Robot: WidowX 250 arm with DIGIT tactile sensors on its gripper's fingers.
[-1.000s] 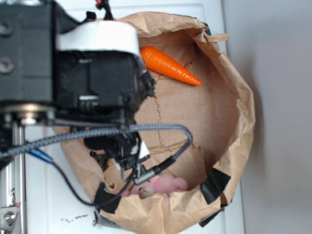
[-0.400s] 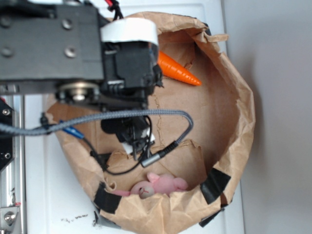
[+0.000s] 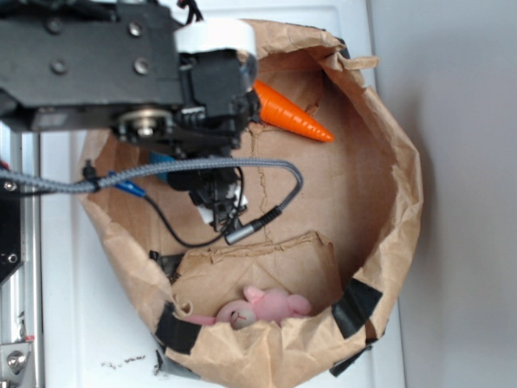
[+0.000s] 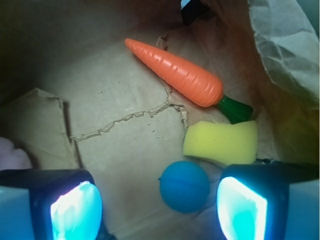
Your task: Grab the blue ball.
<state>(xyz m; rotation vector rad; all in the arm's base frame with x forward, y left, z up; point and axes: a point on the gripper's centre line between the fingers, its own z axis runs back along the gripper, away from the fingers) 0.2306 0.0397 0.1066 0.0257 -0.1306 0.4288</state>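
One small round teal-blue ball, probably light and soft yet prone to roll, lies on the brown paper just beside the yellow sponge, between the spread gripper fingers, best pinched across its middle.

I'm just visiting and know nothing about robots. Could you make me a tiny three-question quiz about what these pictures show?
1. True or false: the round teal-blue ball lies inside the crumpled brown paper bag.
2. What sits directly beside the ball in the wrist view? A) the yellow rectangular sponge B) the pink plush toy C) a metal spoon
3. Fill in: the orange plastic carrot has a ____ stem end.

Key: 1 true. 2 A. 3 green. The black gripper is open, with the ball nearer one finger.
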